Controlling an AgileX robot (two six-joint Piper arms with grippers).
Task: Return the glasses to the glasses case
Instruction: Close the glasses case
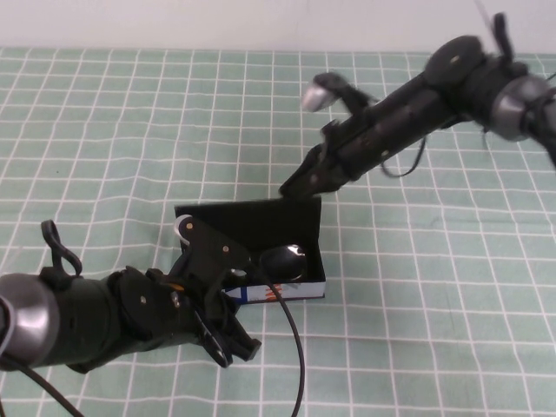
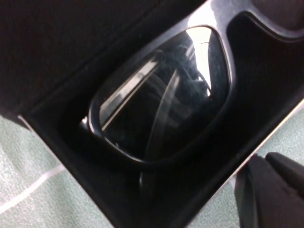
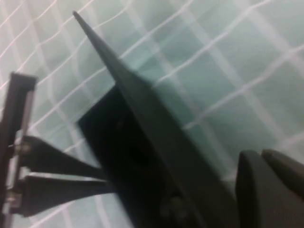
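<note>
Whole table was covered by a pale green cloth with a white grid pattern (image 1: 130,130); a plain white wall strip (image 1: 217,22) ran behind it, lighting pretty even.

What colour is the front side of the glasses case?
White with blue and orange print, best in the high view.

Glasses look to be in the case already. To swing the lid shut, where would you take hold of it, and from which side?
Probably the lid's free upper edge at its right corner, approached from the far right, where the right gripper sits. The lid stands upright behind the glasses in the glasses case; the left gripper crowds the left side.
</note>
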